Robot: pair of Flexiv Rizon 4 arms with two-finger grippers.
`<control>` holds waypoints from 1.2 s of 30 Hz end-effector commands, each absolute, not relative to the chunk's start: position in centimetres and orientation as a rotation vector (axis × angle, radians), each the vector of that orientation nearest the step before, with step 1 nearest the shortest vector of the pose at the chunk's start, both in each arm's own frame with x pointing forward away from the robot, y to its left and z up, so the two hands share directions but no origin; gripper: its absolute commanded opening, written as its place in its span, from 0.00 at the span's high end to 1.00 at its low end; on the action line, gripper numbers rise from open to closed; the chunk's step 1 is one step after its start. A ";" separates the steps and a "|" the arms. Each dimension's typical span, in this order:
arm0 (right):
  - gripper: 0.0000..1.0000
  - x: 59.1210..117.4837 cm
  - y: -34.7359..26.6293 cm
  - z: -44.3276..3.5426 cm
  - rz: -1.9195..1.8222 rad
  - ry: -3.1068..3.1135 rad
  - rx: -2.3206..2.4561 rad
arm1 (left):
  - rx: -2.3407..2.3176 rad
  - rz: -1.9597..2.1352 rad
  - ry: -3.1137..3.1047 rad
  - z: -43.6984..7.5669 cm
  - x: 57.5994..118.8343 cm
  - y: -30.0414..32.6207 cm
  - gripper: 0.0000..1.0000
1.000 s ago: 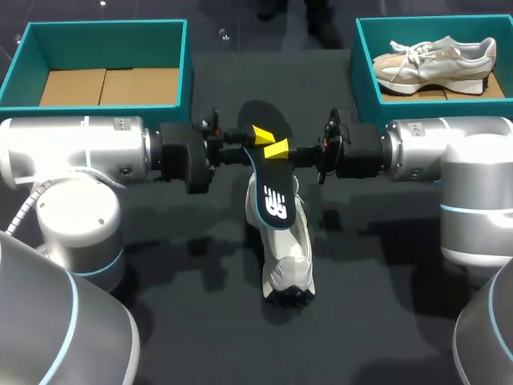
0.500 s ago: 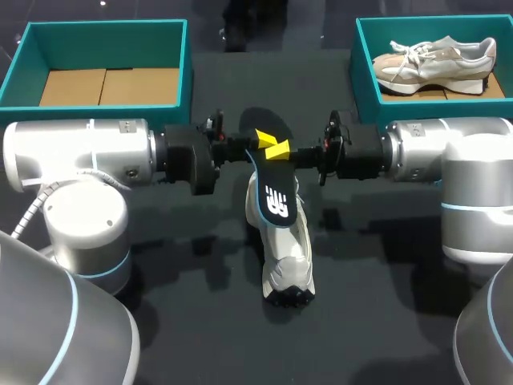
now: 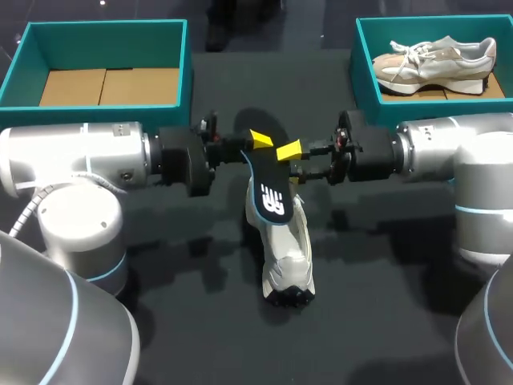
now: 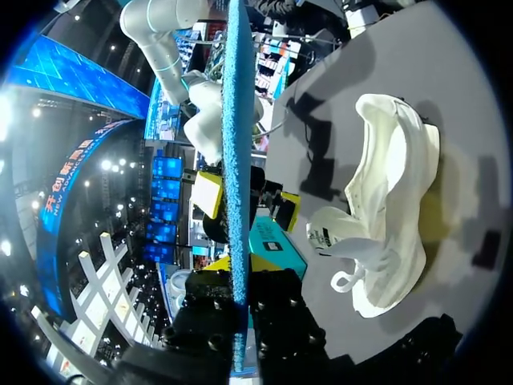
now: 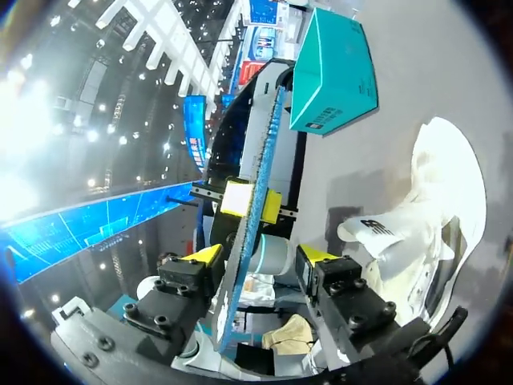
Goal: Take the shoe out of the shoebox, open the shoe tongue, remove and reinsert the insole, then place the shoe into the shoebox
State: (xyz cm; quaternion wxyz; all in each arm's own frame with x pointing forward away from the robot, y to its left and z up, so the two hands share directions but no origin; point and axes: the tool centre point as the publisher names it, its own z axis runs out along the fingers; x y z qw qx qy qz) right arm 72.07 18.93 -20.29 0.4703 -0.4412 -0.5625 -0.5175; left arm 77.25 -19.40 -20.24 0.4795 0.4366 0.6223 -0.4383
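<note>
While the shoe [image 3: 287, 257] lies on the table [image 3: 208, 337], its insole [image 3: 268, 192] is held above it.
Its long axis follows the shoe's, low end at its mouth; it is clenched by the left gripper [image 3: 260, 139], the right gripper [image 3: 288, 150] released astride it.

White shoe [image 3: 288, 253] on table [image 3: 184, 321], black insole [image 3: 268, 191] tilted above its opening
</note>
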 end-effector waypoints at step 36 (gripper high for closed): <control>0.00 69.0 11.4 -22.5 -1.076 -2.171 -0.755 | 1.135 -1.186 1.665 -16.9 70.0 -13.6 1.00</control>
